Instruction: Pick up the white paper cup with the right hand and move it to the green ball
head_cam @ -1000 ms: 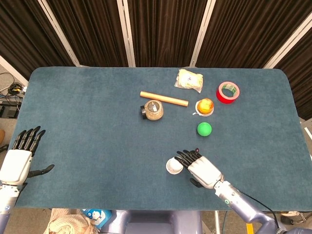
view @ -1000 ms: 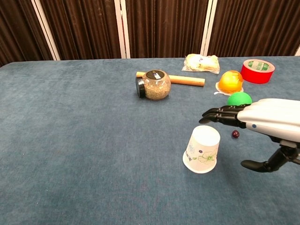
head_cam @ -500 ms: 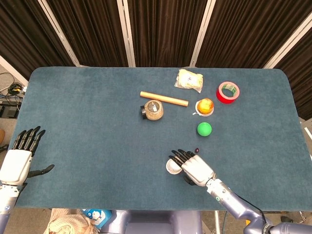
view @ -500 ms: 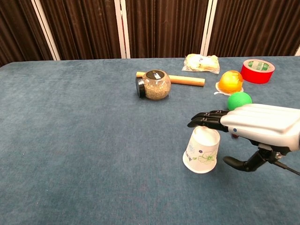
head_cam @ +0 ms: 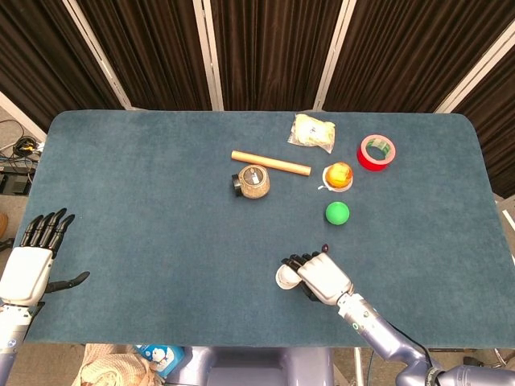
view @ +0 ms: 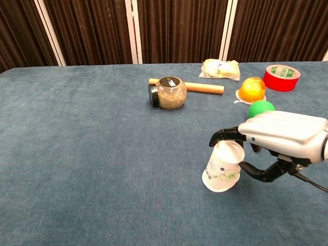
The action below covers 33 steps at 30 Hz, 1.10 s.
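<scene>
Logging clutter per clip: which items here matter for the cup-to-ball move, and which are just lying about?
Job: white paper cup, tilted, with the right hand closing on it; green ball.

Lying about: glass jar, wooden stick, orange ball, red tape roll, plastic packet, small dark bead. Left hand idle.

The paper cup (view: 224,166) stood upside down and tilted near the table's (head_cam: 145,185) front edge, under the right hand (view: 279,136). The ball (head_cam: 337,212) lay behind it, with the tape roll (head_cam: 376,152) farther back to the right. The jar (head_cam: 253,181) lay left of the ball, in front of the wooden dowel (head_cam: 270,163). The left hand (head_cam: 30,265) was at the front left corner.
</scene>
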Each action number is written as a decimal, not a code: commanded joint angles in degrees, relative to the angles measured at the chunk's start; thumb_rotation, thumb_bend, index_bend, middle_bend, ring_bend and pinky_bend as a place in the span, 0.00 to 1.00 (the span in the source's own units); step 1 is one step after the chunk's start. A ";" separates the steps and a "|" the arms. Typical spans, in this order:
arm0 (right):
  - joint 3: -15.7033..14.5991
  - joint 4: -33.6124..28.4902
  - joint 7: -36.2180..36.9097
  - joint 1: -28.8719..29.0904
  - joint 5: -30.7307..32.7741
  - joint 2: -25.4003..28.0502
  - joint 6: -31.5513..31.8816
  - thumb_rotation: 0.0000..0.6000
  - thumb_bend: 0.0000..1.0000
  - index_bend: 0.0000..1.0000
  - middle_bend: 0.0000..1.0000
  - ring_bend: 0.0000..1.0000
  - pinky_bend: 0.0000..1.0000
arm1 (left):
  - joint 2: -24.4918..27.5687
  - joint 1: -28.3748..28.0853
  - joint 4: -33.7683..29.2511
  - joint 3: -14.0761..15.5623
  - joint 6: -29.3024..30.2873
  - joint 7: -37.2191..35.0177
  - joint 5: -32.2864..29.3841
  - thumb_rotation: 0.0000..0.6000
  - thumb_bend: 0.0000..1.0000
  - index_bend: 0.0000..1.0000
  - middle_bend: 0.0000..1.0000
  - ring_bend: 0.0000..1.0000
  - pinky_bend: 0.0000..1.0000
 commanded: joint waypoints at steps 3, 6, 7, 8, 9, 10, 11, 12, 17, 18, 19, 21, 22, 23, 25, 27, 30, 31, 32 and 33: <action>-0.12 -0.78 -0.34 0.26 0.27 0.46 0.63 1.00 0.60 0.30 0.31 0.36 0.43 | 0.00 0.02 -0.02 0.01 0.04 0.02 -0.02 1.00 0.02 0.00 0.00 0.00 0.00; -0.13 -1.38 -0.52 0.36 0.29 0.79 1.20 1.00 0.60 0.30 0.31 0.37 0.43 | 0.00 0.03 -0.02 -0.02 0.06 -0.01 -0.05 1.00 0.02 0.00 0.00 0.00 0.00; -0.12 -1.56 -0.64 0.40 0.23 0.91 1.41 1.00 0.60 0.30 0.31 0.36 0.43 | 0.01 0.04 -0.02 -0.02 0.06 -0.04 -0.06 1.00 0.02 0.00 0.00 0.00 0.00; -0.09 -1.73 -0.75 0.44 0.16 1.03 1.67 1.00 0.60 0.30 0.31 0.36 0.43 | 0.01 0.03 -0.01 -0.02 0.05 -0.05 -0.08 1.00 0.02 0.00 0.00 0.00 0.00; 0.04 -2.00 -0.91 0.52 0.10 1.27 1.99 1.00 0.60 0.30 0.31 0.36 0.43 | 0.00 0.03 -0.02 -0.04 0.03 -0.05 -0.12 1.00 0.02 0.00 0.00 0.00 0.00; 0.13 -2.20 -1.07 0.60 0.14 1.48 2.17 1.00 0.60 0.30 0.31 0.36 0.43 | 0.00 0.02 -0.04 -0.05 0.03 -0.06 -0.13 1.00 0.02 0.00 0.00 0.00 0.00; 0.29 -2.32 -1.29 0.68 0.17 1.68 2.44 1.00 0.60 0.30 0.31 0.37 0.43 | 0.01 0.01 -0.05 -0.06 0.02 -0.05 -0.13 1.00 0.02 0.00 0.00 0.00 0.00; 0.34 -2.39 -1.39 0.72 0.20 1.78 2.56 1.00 0.60 0.30 0.31 0.37 0.43 | 0.01 0.01 -0.05 -0.06 0.03 -0.04 -0.13 1.00 0.02 0.00 0.00 0.00 0.00; 0.78 -2.00 -2.06 0.87 0.49 2.23 3.59 1.00 0.60 0.30 0.31 0.36 0.43 | -0.01 0.04 -0.05 -0.05 0.05 -0.02 -0.16 1.00 0.02 0.00 0.00 0.00 0.00; 0.85 -1.71 -2.23 0.88 0.67 2.30 3.81 1.00 0.60 0.30 0.31 0.36 0.43 | 0.00 0.04 -0.06 -0.04 0.04 -0.04 -0.16 1.00 0.02 0.00 0.00 0.00 0.00; 0.93 -1.35 -2.41 0.87 0.89 2.36 4.03 1.00 0.60 0.30 0.31 0.37 0.43 | 0.00 0.04 -0.07 -0.03 0.04 -0.06 -0.16 1.00 0.02 0.00 0.00 0.00 0.00; 1.29 0.49 -2.60 0.63 2.35 2.50 4.67 1.00 0.60 0.30 0.31 0.37 0.43 | 0.02 0.03 -0.08 -0.02 -0.01 -0.02 -0.17 1.00 0.02 0.00 0.00 0.00 0.00; 1.38 1.06 -2.70 0.60 2.57 2.49 4.92 1.00 0.60 0.30 0.31 0.37 0.43 | 0.02 0.03 -0.10 -0.01 -0.01 -0.01 -0.15 1.00 0.02 0.00 0.00 0.00 0.00; 1.46 1.60 -2.73 0.54 2.80 2.46 5.20 1.00 0.60 0.30 0.31 0.37 0.43 | 0.02 0.03 -0.10 0.01 -0.01 0.02 -0.13 1.00 0.02 0.00 0.00 0.00 0.00; 1.64 2.35 -2.58 0.45 3.36 2.47 5.64 1.00 0.60 0.30 0.31 0.37 0.43 | 0.01 0.04 -0.11 0.02 0.02 0.03 -0.11 1.00 0.02 0.00 0.00 0.00 0.00; 1.83 2.86 -2.52 0.36 3.81 2.66 6.06 1.00 0.60 0.30 0.31 0.37 0.43 | 0.01 0.05 -0.11 0.02 -0.01 0.03 -0.15 1.00 0.02 0.00 0.00 0.00 0.00; 2.03 3.26 -2.53 0.29 4.19 3.09 6.56 1.00 0.60 0.30 0.31 0.37 0.43 | 0.01 0.02 -0.12 0.01 -0.11 0.02 -0.24 1.00 0.02 0.00 0.00 0.00 0.00; 2.12 3.32 -2.41 0.25 4.41 3.33 6.73 1.00 0.60 0.30 0.31 0.36 0.43 | 0.02 0.01 -0.14 0.01 -0.15 0.04 -0.26 1.00 0.02 0.00 0.00 0.00 0.00; 2.17 3.31 -2.04 0.10 5.01 3.65 6.75 1.00 0.60 0.30 0.31 0.36 0.43 | 0.01 0.00 -0.17 0.03 -0.17 0.07 -0.25 1.00 0.02 0.00 0.00 0.00 0.00; 2.11 3.24 -1.92 0.08 5.32 3.86 6.63 1.00 0.60 0.30 0.31 0.36 0.43 | 0.02 0.01 -0.19 0.03 -0.16 0.10 -0.25 1.00 0.02 0.00 0.00 0.00 0.00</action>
